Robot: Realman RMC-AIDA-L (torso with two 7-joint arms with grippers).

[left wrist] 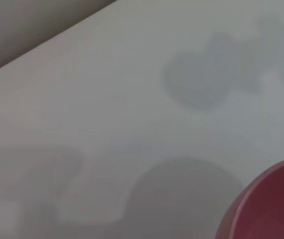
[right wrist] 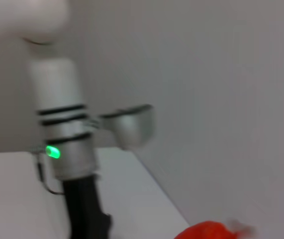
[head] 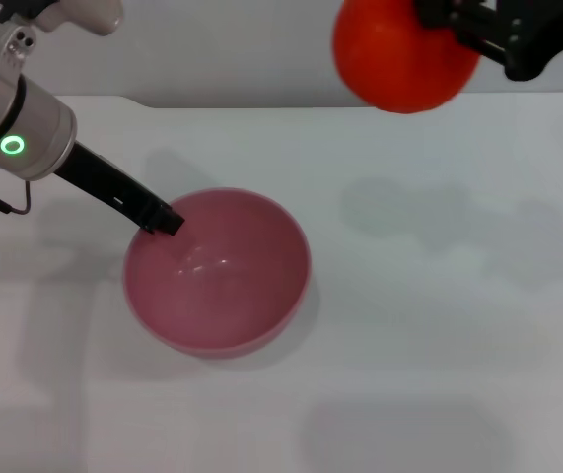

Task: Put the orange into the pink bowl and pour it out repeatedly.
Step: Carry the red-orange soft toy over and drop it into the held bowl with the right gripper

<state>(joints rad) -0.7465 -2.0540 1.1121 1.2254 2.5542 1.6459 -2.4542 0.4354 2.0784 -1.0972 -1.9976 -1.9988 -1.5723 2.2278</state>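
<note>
The pink bowl (head: 218, 273) is held upright above the white table, and nothing lies inside it. My left gripper (head: 164, 220) reaches in from the left, its black fingers closed on the bowl's far-left rim. The orange (head: 399, 57) hangs high above the table, up and to the right of the bowl, held in my right gripper (head: 446, 22), whose black fingers close on its right side. A bit of the bowl's rim (left wrist: 268, 206) shows in the left wrist view. In the right wrist view I see the top of the orange (right wrist: 205, 232) and my left arm (right wrist: 67, 149).
The white table (head: 429, 296) runs to a far edge where a grey wall (head: 242, 49) begins. Shadows of the orange and arm fall on the table to the right of the bowl. Nothing lies on the table.
</note>
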